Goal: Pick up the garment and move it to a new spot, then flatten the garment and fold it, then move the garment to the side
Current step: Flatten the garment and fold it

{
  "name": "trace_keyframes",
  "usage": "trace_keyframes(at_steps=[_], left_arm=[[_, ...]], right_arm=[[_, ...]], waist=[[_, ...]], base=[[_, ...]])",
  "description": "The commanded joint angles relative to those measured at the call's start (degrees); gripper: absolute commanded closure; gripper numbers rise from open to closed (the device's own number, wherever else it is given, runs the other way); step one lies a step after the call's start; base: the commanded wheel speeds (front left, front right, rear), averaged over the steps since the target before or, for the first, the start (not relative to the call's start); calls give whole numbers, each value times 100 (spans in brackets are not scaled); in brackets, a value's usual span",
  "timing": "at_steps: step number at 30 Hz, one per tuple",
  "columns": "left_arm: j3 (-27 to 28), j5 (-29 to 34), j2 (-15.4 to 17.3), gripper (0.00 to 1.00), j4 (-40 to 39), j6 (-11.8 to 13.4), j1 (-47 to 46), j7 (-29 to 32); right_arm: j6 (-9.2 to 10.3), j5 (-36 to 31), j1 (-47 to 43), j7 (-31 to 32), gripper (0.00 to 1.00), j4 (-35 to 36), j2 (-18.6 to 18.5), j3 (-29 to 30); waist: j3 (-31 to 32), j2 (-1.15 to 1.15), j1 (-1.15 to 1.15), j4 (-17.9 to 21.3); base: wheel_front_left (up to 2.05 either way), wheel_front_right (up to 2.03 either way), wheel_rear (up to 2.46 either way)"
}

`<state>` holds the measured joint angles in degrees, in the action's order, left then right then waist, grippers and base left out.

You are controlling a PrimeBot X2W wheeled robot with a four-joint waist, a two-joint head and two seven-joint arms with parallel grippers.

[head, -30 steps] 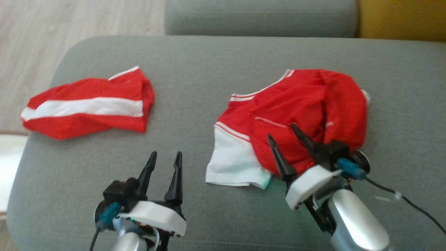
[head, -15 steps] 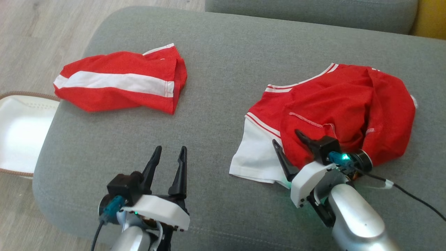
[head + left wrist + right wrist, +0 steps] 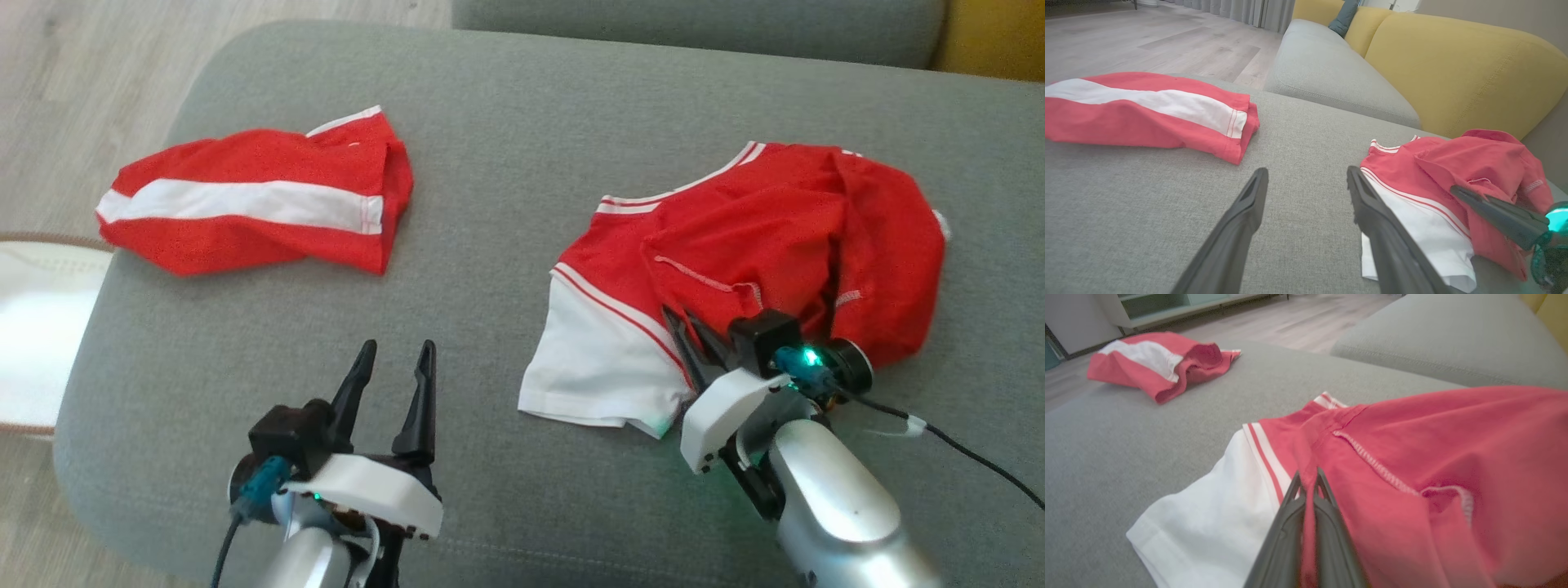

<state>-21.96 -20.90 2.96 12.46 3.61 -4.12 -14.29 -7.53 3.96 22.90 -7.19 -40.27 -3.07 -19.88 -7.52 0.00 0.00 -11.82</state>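
A crumpled red garment (image 3: 775,237) with a white sleeve lies on the right of the grey cushion (image 3: 490,147). My right gripper (image 3: 684,322) is shut on a fold of its red fabric near the white sleeve's striped seam. In the right wrist view the fingertips (image 3: 1307,475) pinch the red cloth (image 3: 1433,457) between them. My left gripper (image 3: 397,349) hovers open over bare cushion to the left of the garment, nothing between its fingers (image 3: 1307,171). The left wrist view shows the garment (image 3: 1453,175) at the right with the right gripper (image 3: 1457,192) on it.
A second red garment (image 3: 245,200) with a white band lies folded at the cushion's far left. A white basket (image 3: 33,327) stands on the floor past the left edge. Another grey cushion (image 3: 694,28) and a yellow backrest (image 3: 1453,69) lie beyond. A black cable (image 3: 963,457) trails from my right wrist.
My right gripper's fingers have closed on the red fabric they straddled before. The left gripper has stayed open in place. The head camera has shifted between frames.
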Motion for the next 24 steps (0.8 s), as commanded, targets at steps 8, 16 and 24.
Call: trace_keyframes(at_steps=[8, 16, 24], left_arm=[[290, 62, -8, 0, -152, -19, -116, -71], [335, 87, -8, 0, -192, -18, 28, -71], [373, 85, -8, 0, -216, -15, 117, -71]], right_arm=[[4, 214, 344, -192, 100, 595, 19, 265], [4, -363, 758, 194, 100, 1250, -7, 1582], [4, -654, 918, 795, 100, 1720, -806, 2636]], waist=[[330, 0, 0, 497], [538, 0, 0, 943], [631, 0, 0, 1108]], base=[[0, 0, 0], [0, 0, 0], [0, 0, 0]])
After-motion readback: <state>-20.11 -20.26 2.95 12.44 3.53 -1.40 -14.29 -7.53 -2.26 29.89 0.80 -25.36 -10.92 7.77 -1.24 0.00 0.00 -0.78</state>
